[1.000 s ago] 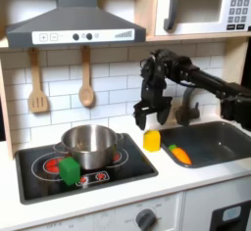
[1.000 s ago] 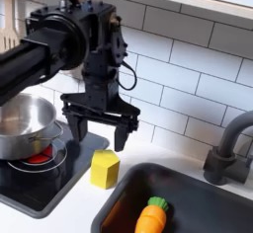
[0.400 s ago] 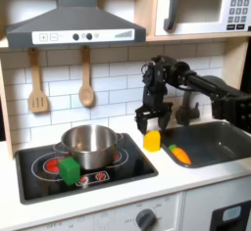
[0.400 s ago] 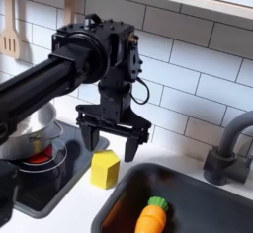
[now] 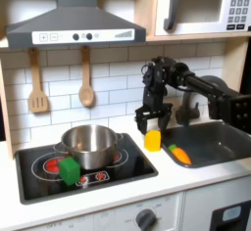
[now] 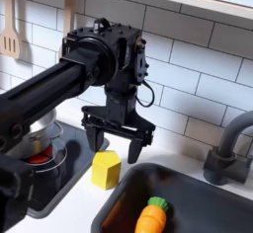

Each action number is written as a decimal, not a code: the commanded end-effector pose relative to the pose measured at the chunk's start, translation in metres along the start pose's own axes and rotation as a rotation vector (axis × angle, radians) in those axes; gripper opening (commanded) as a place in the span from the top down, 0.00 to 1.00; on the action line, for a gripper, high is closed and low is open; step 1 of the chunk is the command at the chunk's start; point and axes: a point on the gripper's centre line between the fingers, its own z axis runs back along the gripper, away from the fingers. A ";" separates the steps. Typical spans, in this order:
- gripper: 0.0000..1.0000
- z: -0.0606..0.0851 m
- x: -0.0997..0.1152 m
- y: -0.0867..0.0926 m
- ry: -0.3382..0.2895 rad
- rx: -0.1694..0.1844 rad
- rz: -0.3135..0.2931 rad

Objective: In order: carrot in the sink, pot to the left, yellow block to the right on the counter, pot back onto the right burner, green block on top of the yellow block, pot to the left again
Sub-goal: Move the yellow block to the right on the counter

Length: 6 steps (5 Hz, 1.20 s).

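carrot (image 6: 151, 217) is already lying in the sink (image 6: 212, 209); gripper (image 6: 117, 138) hangs right above the yellow block (image 6: 106, 169) on the counter (image 6: 74, 209), fingers (image 6: 144, 143) spread open, probably lining up to grab it; pot (image 5: 89, 145) sits on the cooktop

Your task pieces, placed against the pot (image 5: 89, 146)

You have the shiny steel pot upright on the black cooktop, sitting over the burner rings (image 5: 116, 159), a red arc of which shows at its right in the first exterior view. The green block (image 5: 69, 169) rests on the cooktop just in front of the pot's left side. The yellow block (image 6: 106, 168) stands on the cream counter (image 5: 127, 201) to the pot's right, beside the dark sink (image 5: 222, 144). The orange carrot (image 6: 150, 216) lies in that basin, further right from the pot, green top toward the wall in the second exterior view.
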 end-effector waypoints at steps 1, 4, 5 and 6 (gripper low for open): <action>0.00 0.004 -0.005 0.006 0.001 0.008 -0.007; 0.00 0.005 -0.028 0.004 0.017 0.006 -0.040; 0.00 0.002 -0.030 0.007 0.022 0.010 -0.036; 0.00 0.000 -0.028 0.009 0.023 0.010 -0.030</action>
